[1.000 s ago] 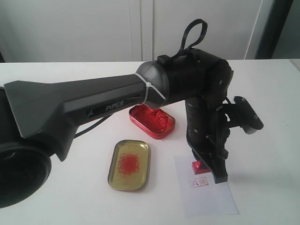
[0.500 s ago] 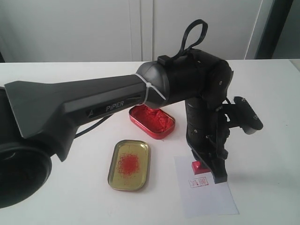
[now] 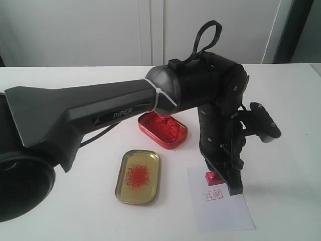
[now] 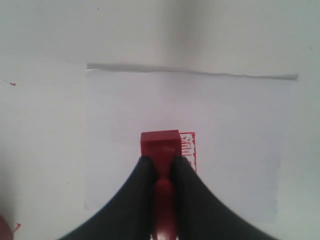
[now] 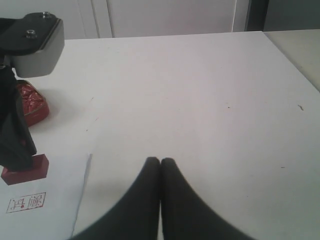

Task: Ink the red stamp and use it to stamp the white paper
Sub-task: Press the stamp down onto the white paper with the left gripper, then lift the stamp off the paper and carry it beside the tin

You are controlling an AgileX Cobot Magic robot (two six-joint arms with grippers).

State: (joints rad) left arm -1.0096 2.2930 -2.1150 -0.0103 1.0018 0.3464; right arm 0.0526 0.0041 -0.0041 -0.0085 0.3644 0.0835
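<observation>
The left gripper (image 4: 161,162) is pinching the thin handle of the blocky red stamp (image 4: 160,145) between smooth black jaws, with the matte white paper (image 4: 230,125) under it. An oblong red print (image 4: 189,147) is showing just beside the jaws. The lumpy red paste tin (image 3: 163,129) and flat gold lid (image 3: 138,176) are lying well apart from them. The right gripper (image 5: 160,161) is resting closed and empty. The stamp has been holding almost still beside the print over the last second.

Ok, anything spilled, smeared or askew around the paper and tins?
Nothing serious. The gold lid carries a red ink smudge, and a tiny red fleck marks the table beside the white paper. The print looks crisp.
</observation>
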